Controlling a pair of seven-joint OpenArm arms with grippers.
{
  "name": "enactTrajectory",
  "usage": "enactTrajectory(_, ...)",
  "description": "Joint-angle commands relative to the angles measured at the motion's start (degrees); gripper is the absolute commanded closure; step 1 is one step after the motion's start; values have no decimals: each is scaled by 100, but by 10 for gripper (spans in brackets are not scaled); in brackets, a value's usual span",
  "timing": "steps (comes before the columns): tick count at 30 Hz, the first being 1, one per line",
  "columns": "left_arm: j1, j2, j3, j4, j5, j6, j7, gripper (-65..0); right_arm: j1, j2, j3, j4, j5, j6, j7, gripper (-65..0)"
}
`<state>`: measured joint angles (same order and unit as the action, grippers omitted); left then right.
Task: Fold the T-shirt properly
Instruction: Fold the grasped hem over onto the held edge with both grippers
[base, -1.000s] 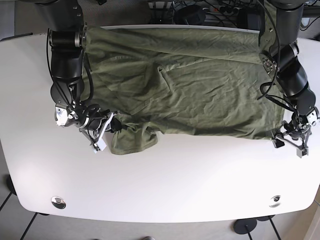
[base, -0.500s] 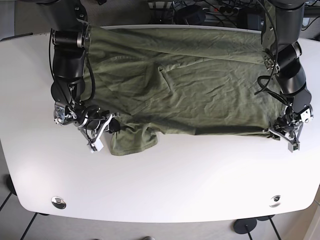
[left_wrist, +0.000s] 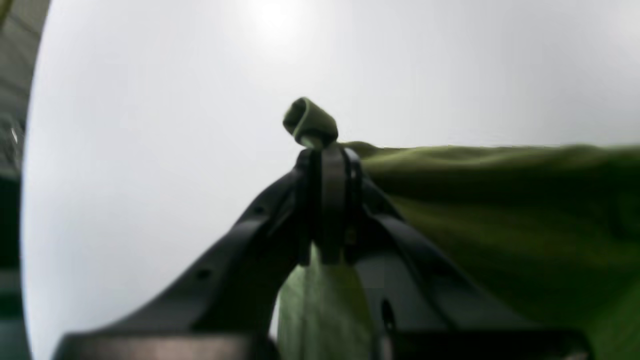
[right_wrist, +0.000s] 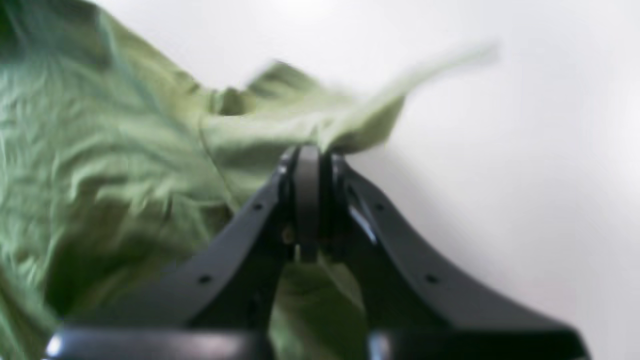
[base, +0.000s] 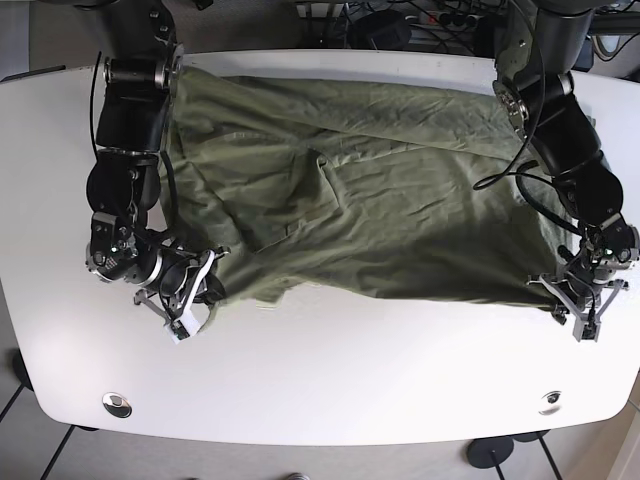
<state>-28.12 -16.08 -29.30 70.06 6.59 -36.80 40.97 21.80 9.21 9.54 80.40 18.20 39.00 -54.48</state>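
T-shirt (base: 380, 200), olive green and wrinkled, lies spread across the white table (base: 330, 380). The left gripper (base: 572, 300) is clamped on its near hem corner, a small roll of cloth poking past the tips. The right gripper (base: 192, 293) pinches the opposite near edge.

Blurred in both wrist views: T-shirt (right_wrist: 125, 165) folds smeared, cloth behind the right gripper (right_wrist: 307, 155) and left gripper (left_wrist: 322, 155) hidden, far hem in base view masked by arms.
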Motion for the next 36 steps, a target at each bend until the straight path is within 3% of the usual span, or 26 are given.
enactTrajectory(1, 38, 47, -204, 664, -66, -175, 145, -1, -13, 41, 176, 764, 92, -10, -359, -17)
enactTrajectory(7, 794, 100, -661, 1666, -74, -320, 531, 0, -813, -196, 809, 2426, 92, -1, -1387, -17)
enactTrajectory(11, 1339, 197, -960, 1965, -74, -320, 531, 0, -1631, -363, 844, 3182, 92, -1, -1466, -17)
enactTrajectory(15, 1867, 276, -1242, 2159, -74, -320, 531, 0, -2396, -425, 879, 3428, 92, -1, -1466, -17)
enactTrajectory(18, 2201, 276, -1250, 2167, -74, -320, 505, 0, -2774, -627, 1213, 3428, 92, 34, -1458, -17)
enactTrajectory(31, 3045, 232, -1488, 2141, -66, -320, 479, -6, -3758, -636, 1345, 3428, 92, 51, -1440, -25)
enactTrajectory(32, 3133, 232, -1470, 2132, -66, -320, 479, -19, -3802, -636, 1345, 3437, 101, 51, -1440, -27)
enactTrajectory(35, 3203, 223, -1224, 2150, -57, -320, 479, -186, -3969, -636, 1354, 3437, 154, 51, -1440, -40)
enactTrajectory(36, 3212, 223, -1242, 2167, -57, -320, 479, -224, -4040, -618, 1415, 3437, 330, 51, -1422, -73)
